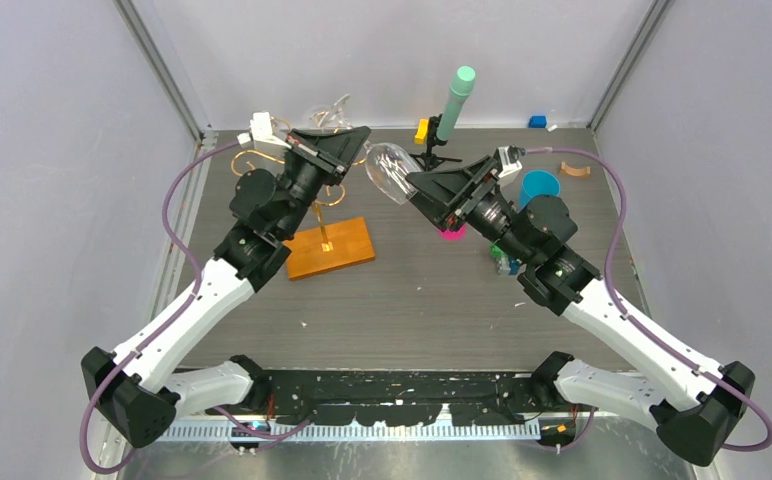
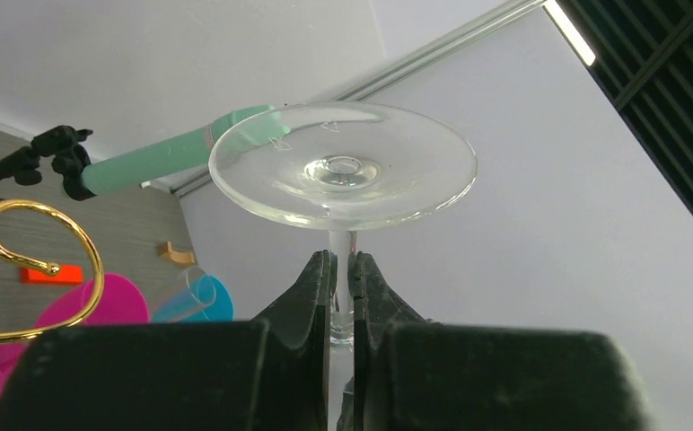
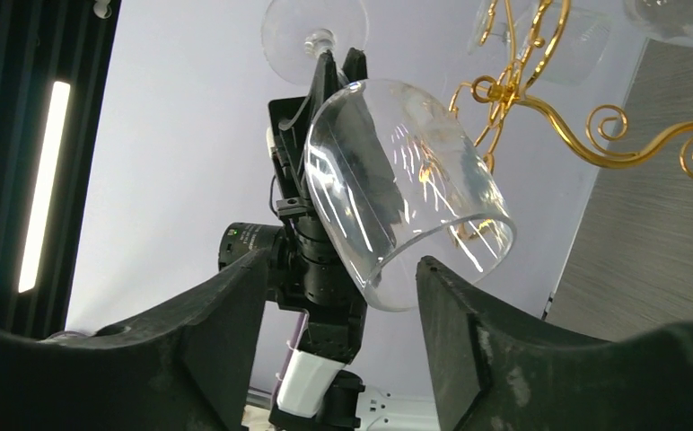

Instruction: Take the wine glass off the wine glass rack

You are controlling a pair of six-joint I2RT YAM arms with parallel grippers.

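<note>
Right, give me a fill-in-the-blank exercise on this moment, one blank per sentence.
1. The left gripper is shut on the ____ of the wine glass.
2. The right gripper is ____, its fingers either side of the glass's bowl.
3. The metal arms of the wine glass rack are ____ in colour.
Missing words: stem; open; gold.

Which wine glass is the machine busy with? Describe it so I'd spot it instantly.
Find the gold wine glass rack on its orange-brown base. Just right of it, the left pincer clamps a clear wine glass by its stem, its bowl pointing at the open right pincer. Unlike the other glasses hanging on the rack, this one is off it.
</note>
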